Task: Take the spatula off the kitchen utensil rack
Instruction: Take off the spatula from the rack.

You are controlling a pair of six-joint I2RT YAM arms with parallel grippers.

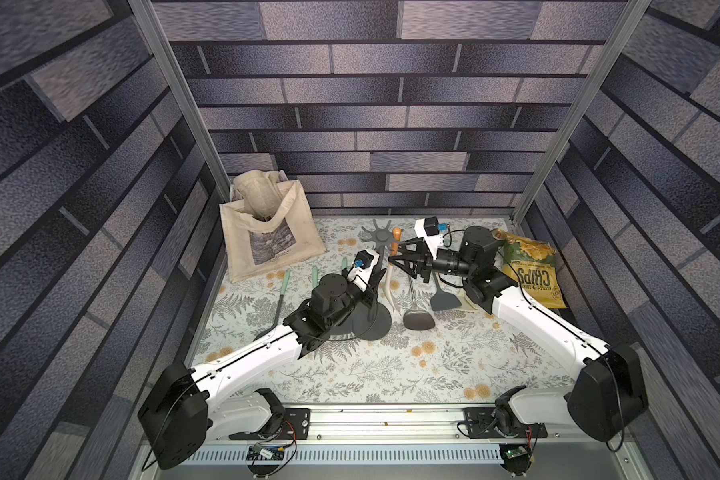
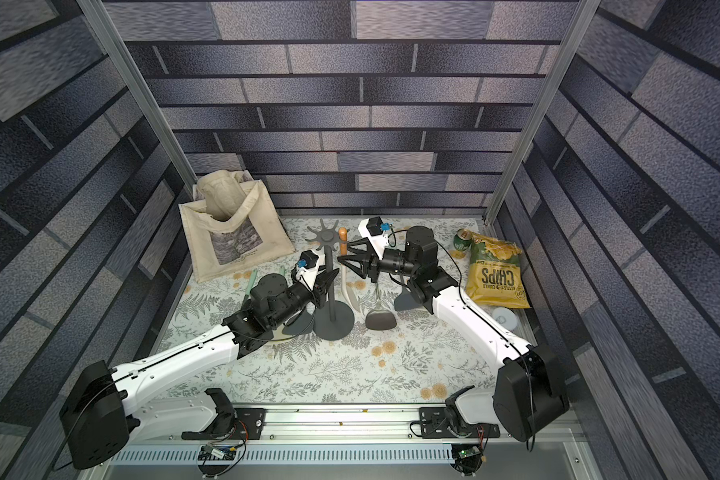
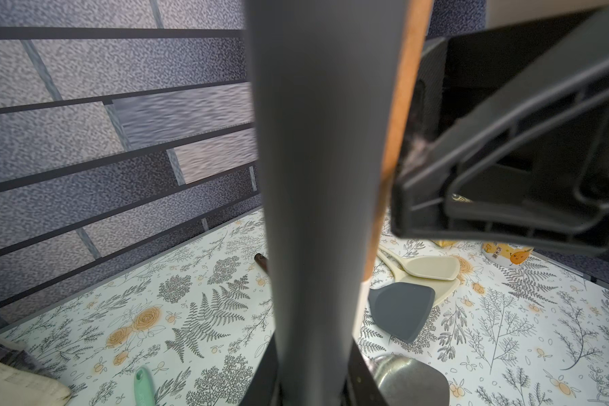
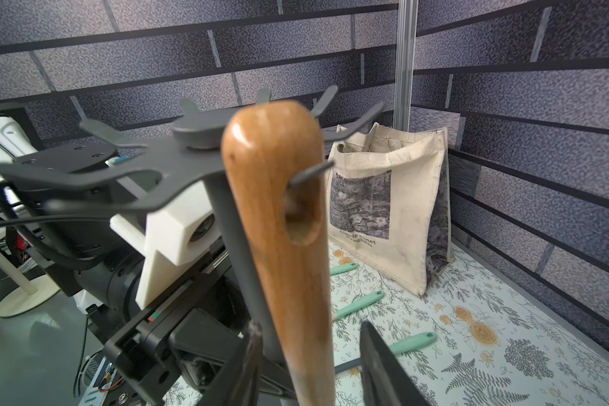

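Two grippers set: left gripper [image 2: 327, 284] clamps kitchen utensil rack [image 1: 377, 237]; right gripper [image 4: 310, 351] straddles spatula [image 4: 278, 211] handle, jaws apart. Next you close, then lift off hook.

Glossy wooden spatula handle [image 4: 261, 151]; matt grey rack [image 4: 197, 131]

Far left on the floral desk [image 1: 391, 370]: cream tote bag [image 1: 275, 245], standing open, printed picture on its front. Just near of it, three mint-green handles [image 1: 284, 286] lying side by side. Centre right, flat on the desk: steel turner [image 1: 418, 318], dark grey turner [image 1: 443, 300], cream spoons [image 3: 429, 268] right beside. Far right: yellow-green chips bag [image 1: 533, 274] lying flat, green can [image 2: 460, 243] at its far corner, white round lid [image 2: 504, 319] by its near edge.
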